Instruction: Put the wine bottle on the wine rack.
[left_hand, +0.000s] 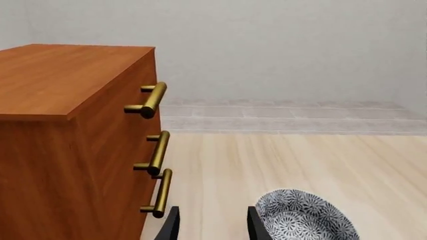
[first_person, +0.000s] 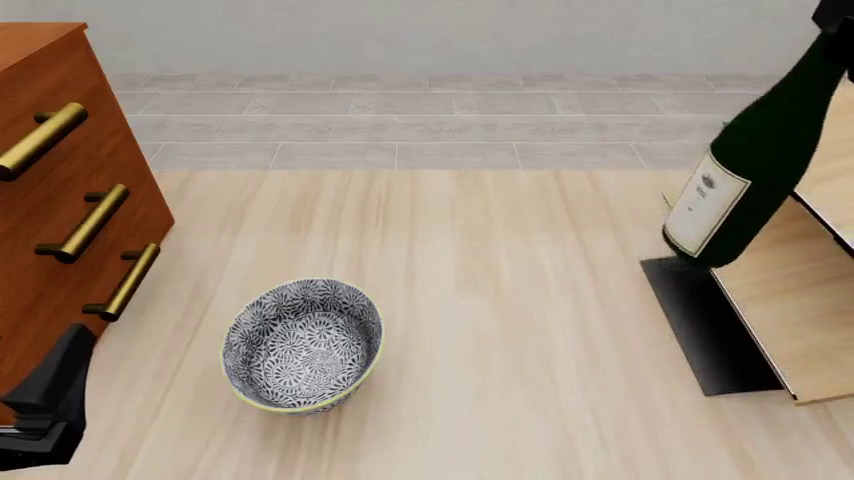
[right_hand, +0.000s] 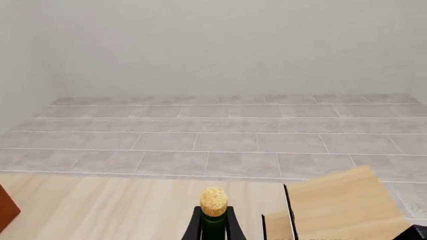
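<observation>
While the right gripper (right_hand: 213, 227) clamped its neck, the tall dark green glass wine bottle (first_person: 750, 160) hung tilted over the tan slanted-board wine rack (first_person: 801, 320); the left gripper (left_hand: 212, 225) stood apart.

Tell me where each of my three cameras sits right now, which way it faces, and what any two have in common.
Front view: fixed above and behind the arms, looking forward and down at the patterned bowl, wine bottle and wine rack; the left gripper shows at the corner.
Left wrist view: behind the left gripper, facing the drawer cabinet and bowl.
Right wrist view: behind the right gripper, facing the back wall past the cork.
Shared: front and left wrist views both show cabinet and bowl.
</observation>
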